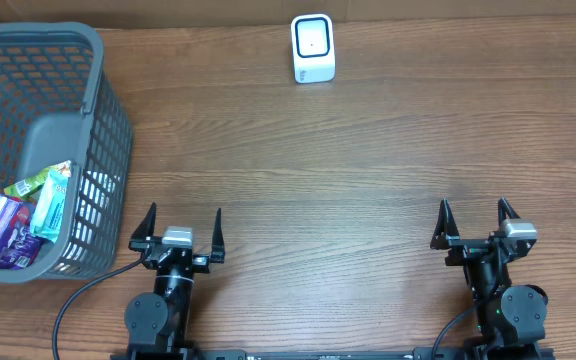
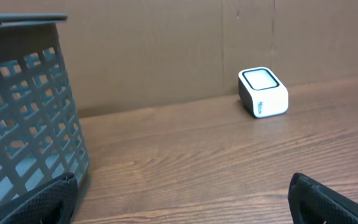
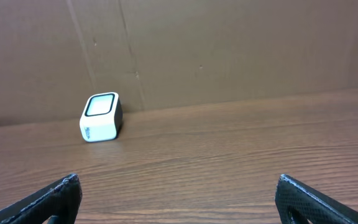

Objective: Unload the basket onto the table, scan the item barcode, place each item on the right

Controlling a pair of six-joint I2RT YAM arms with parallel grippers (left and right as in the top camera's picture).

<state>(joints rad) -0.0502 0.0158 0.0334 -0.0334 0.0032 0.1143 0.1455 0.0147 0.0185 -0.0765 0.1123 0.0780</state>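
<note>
A white barcode scanner [image 1: 313,48] with a dark-rimmed window stands at the back middle of the table; it also shows in the left wrist view as the scanner [image 2: 263,92] and in the right wrist view as the scanner [image 3: 101,117]. Several snack packets [image 1: 23,215], purple, green and light blue, lie inside the grey basket [image 1: 108,120] at the left. My left gripper [image 1: 183,222] is open near the front edge, just right of the basket, holding nothing. My right gripper [image 1: 475,217] is open at the front right, also holding nothing.
The basket wall [image 2: 30,124] fills the left of the left wrist view, close to my left finger. A brown cardboard wall [image 3: 229,50] runs along the back of the wooden table [image 1: 318,180].
</note>
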